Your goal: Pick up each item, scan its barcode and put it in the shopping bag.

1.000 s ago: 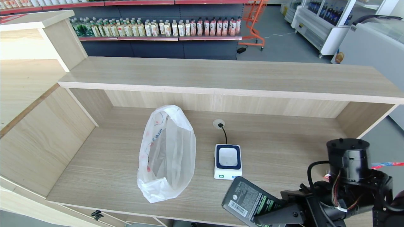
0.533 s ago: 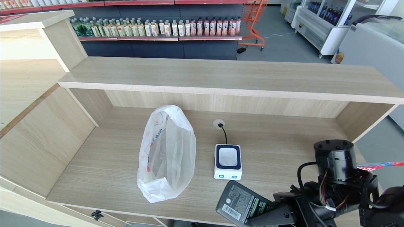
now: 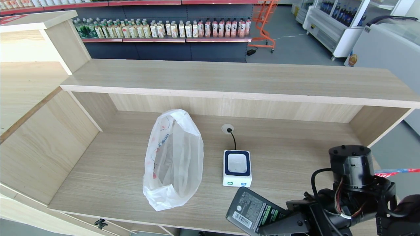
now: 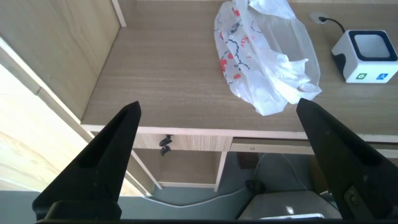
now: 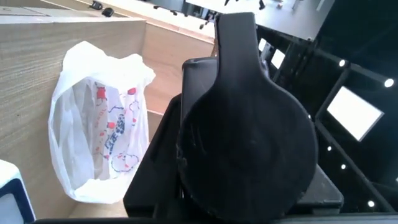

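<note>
Looking at how far along this is, I'd say early to middle of one item's cycle: the pick-up part is done, while the scan and the bagging both look like they're left. The right tool [image 3: 279, 218] is pinching a flat dark grey pouch with a white barcode label [image 3: 251, 207] by its right end, holding it up off the light wooden bench [image 3: 295, 154] at the near edge. The pouch sits just near-side of the small white scanner with the dark blue frame [image 3: 237, 167], close to it but not over its window. The barcode faces up toward the head camera, so my guess is it needs turning over or tilting before the scanner can read it. The thin white translucent plastic shopping bag [image 3: 173, 159] lies slumped on the bench just left of the scanner, mouth open upward, and I can't make out anything inside it, though the plastic is crinkly enough that I wouldn't swear to that. The left tool [image 4: 217, 109] hangs out past the near-left edge of the bench, spread wide with nothing in it.
</note>
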You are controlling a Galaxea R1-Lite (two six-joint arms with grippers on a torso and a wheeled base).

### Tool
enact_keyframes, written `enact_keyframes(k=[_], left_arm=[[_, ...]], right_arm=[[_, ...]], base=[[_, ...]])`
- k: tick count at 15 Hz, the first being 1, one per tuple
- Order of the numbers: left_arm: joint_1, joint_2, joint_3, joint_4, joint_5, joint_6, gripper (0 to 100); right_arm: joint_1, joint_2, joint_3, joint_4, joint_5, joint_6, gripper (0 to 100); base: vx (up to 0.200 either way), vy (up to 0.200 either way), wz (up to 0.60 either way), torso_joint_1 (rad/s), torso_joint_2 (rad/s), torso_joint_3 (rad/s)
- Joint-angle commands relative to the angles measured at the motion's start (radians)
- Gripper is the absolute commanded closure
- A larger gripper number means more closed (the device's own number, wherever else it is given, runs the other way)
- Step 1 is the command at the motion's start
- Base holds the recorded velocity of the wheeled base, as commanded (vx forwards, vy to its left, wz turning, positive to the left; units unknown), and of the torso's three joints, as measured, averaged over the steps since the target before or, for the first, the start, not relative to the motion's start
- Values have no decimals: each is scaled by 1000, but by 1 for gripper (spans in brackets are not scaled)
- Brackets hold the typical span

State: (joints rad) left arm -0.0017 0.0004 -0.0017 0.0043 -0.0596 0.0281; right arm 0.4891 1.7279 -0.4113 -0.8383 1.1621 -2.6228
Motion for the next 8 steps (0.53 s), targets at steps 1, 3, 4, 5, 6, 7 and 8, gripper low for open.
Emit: enact_keyframes(k=[1,3,4,5,6,7,8], left_arm=[[0,0,0,0,0,1,0],[0,0,0,0,0,0,0],[0,0,0,0,0,0,0],[0,0,0,0,0,0,0],[0,0,0,0,0,0,0],[0,0,0,0,0,0,0],[0,0,0,0,0,0,0]], right_arm=[[-81,-94,-3,1,-1,173,100],[-230,-309,-18,4,-139,633,100],[-233,-317,-17,4,-153,652,100],[-262,-398,-15,-5,-455,986,100],[-271,-404,-6,-4,-483,1112,100],[-330,-406,-9,-5,-512,1241,100],[-409,-401,-26,-5,-568,1346,100]], base=[[0,0,0,0,0,0],[0,0,0,0,0,0],[0,0,0,0,0,0],[0,0,0,0,0,0],[0,0,0,0,0,0],[0,0,0,0,0,0],[0,0,0,0,0,0]])
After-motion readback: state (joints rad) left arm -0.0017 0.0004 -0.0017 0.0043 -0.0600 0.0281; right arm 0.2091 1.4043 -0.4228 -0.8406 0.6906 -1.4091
